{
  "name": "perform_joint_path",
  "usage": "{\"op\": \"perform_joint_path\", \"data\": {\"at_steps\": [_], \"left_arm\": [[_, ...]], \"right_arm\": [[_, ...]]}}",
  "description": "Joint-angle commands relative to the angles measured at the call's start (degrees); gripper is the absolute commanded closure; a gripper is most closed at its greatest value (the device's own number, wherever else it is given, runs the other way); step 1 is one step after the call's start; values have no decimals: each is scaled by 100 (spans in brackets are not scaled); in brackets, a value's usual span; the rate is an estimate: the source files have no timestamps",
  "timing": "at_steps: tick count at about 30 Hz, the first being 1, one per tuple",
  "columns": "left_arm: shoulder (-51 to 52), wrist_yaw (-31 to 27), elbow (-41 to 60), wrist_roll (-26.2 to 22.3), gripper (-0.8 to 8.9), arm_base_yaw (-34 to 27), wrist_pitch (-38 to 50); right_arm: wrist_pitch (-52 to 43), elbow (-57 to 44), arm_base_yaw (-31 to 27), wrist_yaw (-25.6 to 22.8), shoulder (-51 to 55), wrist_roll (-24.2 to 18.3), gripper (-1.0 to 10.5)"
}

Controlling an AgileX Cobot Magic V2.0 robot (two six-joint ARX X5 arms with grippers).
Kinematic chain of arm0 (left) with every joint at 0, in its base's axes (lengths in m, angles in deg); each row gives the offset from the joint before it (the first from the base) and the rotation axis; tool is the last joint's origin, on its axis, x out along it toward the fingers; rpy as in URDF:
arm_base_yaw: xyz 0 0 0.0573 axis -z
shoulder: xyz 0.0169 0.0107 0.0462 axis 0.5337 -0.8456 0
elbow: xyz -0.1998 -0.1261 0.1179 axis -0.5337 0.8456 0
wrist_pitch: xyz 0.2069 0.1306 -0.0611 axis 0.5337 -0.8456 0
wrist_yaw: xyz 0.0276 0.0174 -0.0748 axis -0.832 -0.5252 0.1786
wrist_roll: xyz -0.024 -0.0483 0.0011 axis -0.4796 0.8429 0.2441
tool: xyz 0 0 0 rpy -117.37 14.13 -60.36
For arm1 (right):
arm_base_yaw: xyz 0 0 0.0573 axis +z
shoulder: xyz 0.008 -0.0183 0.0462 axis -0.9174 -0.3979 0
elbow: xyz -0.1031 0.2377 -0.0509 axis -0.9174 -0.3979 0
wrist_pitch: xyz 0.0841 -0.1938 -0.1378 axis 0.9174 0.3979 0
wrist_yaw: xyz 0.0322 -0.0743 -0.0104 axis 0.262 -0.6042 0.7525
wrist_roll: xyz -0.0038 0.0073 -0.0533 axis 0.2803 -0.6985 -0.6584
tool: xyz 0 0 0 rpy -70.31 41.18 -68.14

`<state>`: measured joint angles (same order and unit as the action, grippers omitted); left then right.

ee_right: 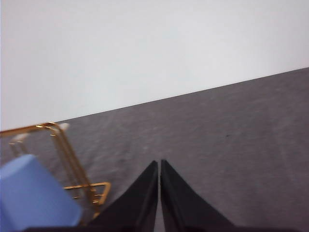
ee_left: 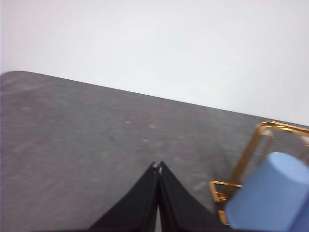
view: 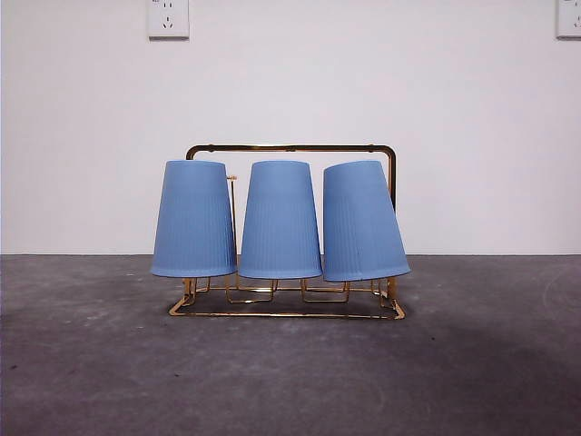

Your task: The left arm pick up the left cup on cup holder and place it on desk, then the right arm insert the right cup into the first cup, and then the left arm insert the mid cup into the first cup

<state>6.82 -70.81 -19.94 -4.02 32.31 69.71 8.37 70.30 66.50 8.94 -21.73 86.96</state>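
The flat, matt dark grey desk [view: 91,363] takes up the whole lower half of the front view, a bit scuffed and speckled, with a plain white wall [view: 290,82] behind it. Two white wall sockets [view: 169,18] sit up at roughly 11 and 2 o'clock in that view.

Dead centre on the desk is the shiny gold wire cup holder [view: 290,147], with its rounded rectangular frame handle up top and a rectangular wire base on the desk. Three ribbed, tapered blue cups are hanging upside down on its pegs, all still on the rack. The left blue cup [view: 194,220] is at 9 o'clock of the rack and sits straight. The mid blue cup [view: 280,221] is right next to it, also straight. The right blue cup [view: 362,222] at 3 o'clock is tilted, its closed top leaning in toward the mid one and its open rim kicked outward.

Neither arm shows in the front view. The left gripper [ee_left: 158,166] has its two black jaws pressed together, holding nothing, hovering over bare desk with the rack and one cup off at its 4 o'clock. The right gripper [ee_right: 159,163] has its jaws nearly pressed together with just a thin slit, nothing between them, with the rack and a cup at its 8 o'clock.
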Motion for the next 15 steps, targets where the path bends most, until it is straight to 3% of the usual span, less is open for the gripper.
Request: {"op": "perform_joint_path", "data": {"at_steps": [1,9,15], "left_arm": [[-509,319,-529,44,805,2,-76],[-1792,1460,-2122,-28,805,9,-1058],[-2581,2612,-3305,-422,805,131,-2135]], "right_arm": [[149,442,22,197,-367,247,935],[1016,1961,85,1248,-1521,210,935],[1961,3058,85,2312,-2398,-264,935]]}}
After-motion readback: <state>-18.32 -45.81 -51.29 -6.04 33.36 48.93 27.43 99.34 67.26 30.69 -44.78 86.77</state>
